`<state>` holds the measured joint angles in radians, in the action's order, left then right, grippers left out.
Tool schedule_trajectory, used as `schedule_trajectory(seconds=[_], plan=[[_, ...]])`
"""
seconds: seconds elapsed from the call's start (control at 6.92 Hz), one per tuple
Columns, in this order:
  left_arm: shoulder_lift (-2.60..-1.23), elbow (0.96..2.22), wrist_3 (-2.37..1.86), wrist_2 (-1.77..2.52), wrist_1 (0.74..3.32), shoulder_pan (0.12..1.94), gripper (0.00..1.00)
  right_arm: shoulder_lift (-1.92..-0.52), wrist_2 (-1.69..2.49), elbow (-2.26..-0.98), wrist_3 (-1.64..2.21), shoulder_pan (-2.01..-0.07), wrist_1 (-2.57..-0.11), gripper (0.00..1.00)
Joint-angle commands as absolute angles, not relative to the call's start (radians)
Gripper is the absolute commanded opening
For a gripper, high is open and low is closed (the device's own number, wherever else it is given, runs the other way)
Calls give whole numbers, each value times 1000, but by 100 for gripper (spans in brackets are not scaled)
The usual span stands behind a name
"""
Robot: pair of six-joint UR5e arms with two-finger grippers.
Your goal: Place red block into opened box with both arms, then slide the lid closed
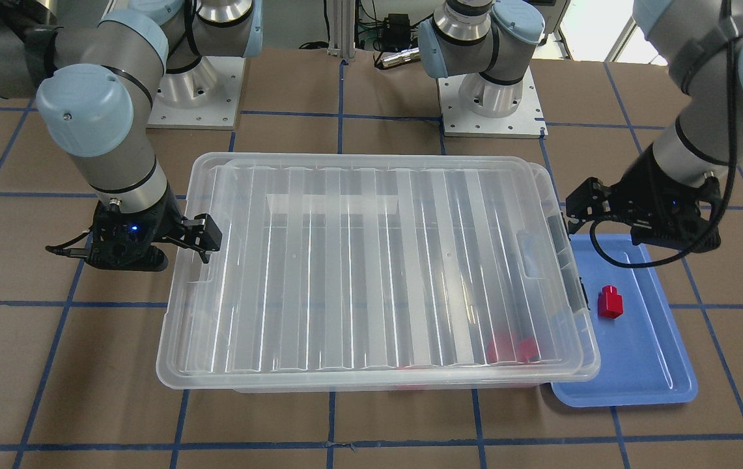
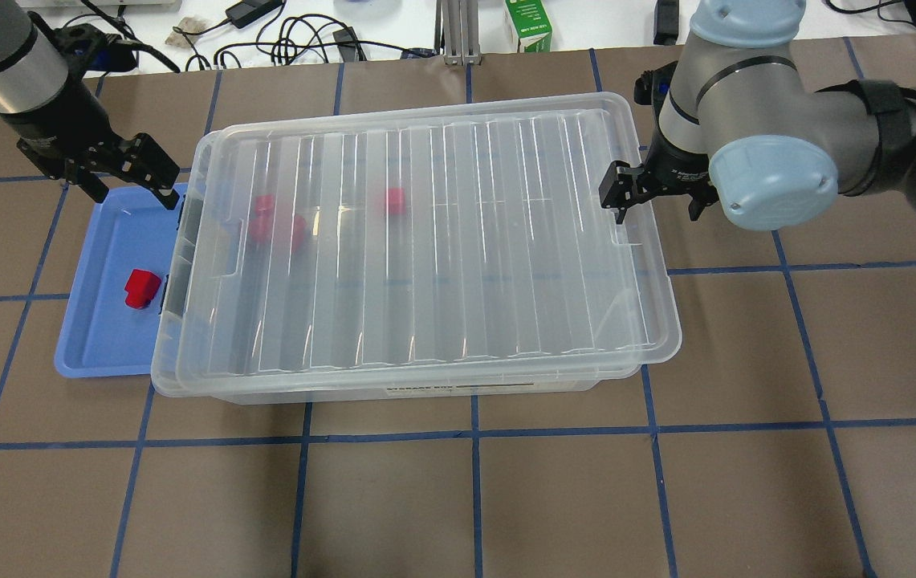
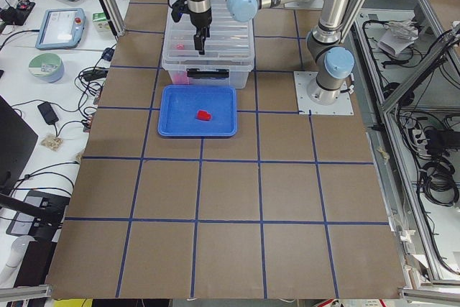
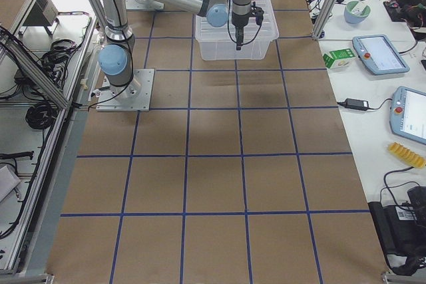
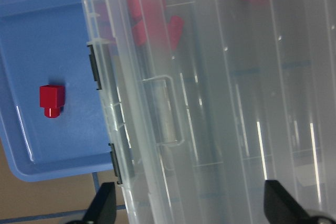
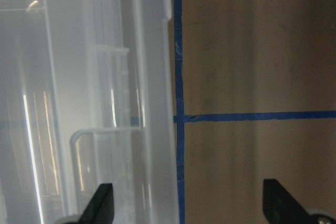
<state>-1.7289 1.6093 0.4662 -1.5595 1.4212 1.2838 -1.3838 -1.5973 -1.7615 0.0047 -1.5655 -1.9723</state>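
The red block [image 2: 142, 289] [image 1: 610, 301] [image 5: 52, 99] lies alone on a shallow blue tray beside the box's left end. The clear box [image 2: 425, 392] stands mid-table. Its ribbed lid [image 2: 441, 249] [image 1: 371, 260] lies on top, shifted slightly toward my right so it overhangs that end. My left gripper [image 2: 132, 193] [image 5: 191, 208] hovers open above the box's left edge and the tray's far part, holding nothing. At the box's right end my right gripper [image 2: 657, 205] [image 6: 191, 211] is open over the lid's edge and the table, also holding nothing.
The blue tray [image 2: 96, 337] [image 1: 644, 365] touches the box's left end. Other red pieces [image 2: 277, 225] show blurred through the lid inside the box. Brown table with blue grid tape spreads in front. Cables and a green carton [image 2: 527, 24] sit beyond the far edge.
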Motion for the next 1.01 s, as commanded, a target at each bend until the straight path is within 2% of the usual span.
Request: schedule_trajectory(seconds=[0.0, 0.58, 0.87], plan=[[-1839, 1689, 611, -1539, 1233, 1186, 100, -1387, -1597, -1763, -67, -1473, -1968, 100], [-1948, 1715, 724, -1542, 1164, 1144, 100, -1387, -1594, -1760, -195, -1318, -1959, 100], [-1965, 1801, 744, -1543, 1054, 1099, 100, -1387, -1598, -1753, -198, -1296, -1957, 100]])
